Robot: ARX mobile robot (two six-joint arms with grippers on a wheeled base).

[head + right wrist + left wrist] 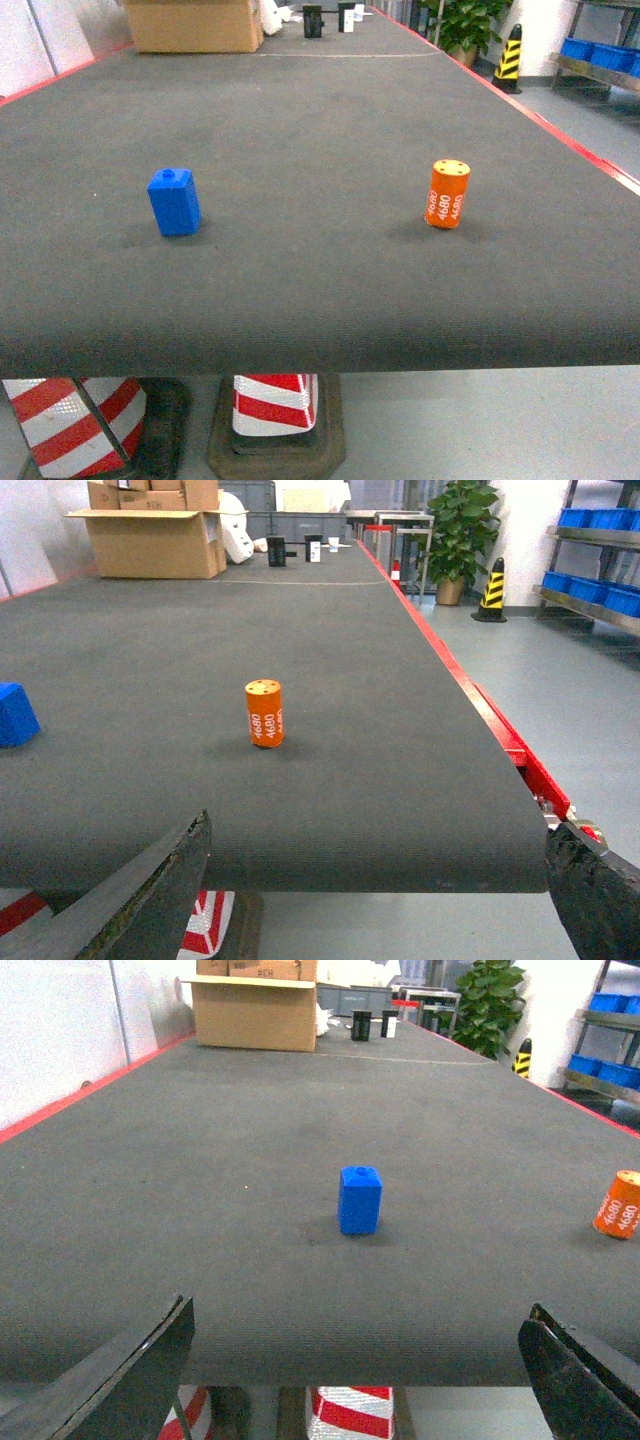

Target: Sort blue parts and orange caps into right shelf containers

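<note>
A blue part stands upright on the dark table, left of centre. To its right, well apart from it, an orange cap marked "4680" also stands upright. Neither gripper shows in the head view. My left gripper is open and empty at the table's near edge, with the blue part straight ahead of it and the orange cap at far right. Also open and empty, my right gripper hangs back at the same edge; the orange cap lies ahead, slightly left. Blue containers sit on a shelf at right.
Red-and-white striped cones stand on the floor under the table's front edge. A cardboard box and small dark items sit at the far end. The table's right side has a red border; beyond it are a yellow-black cone and a plant.
</note>
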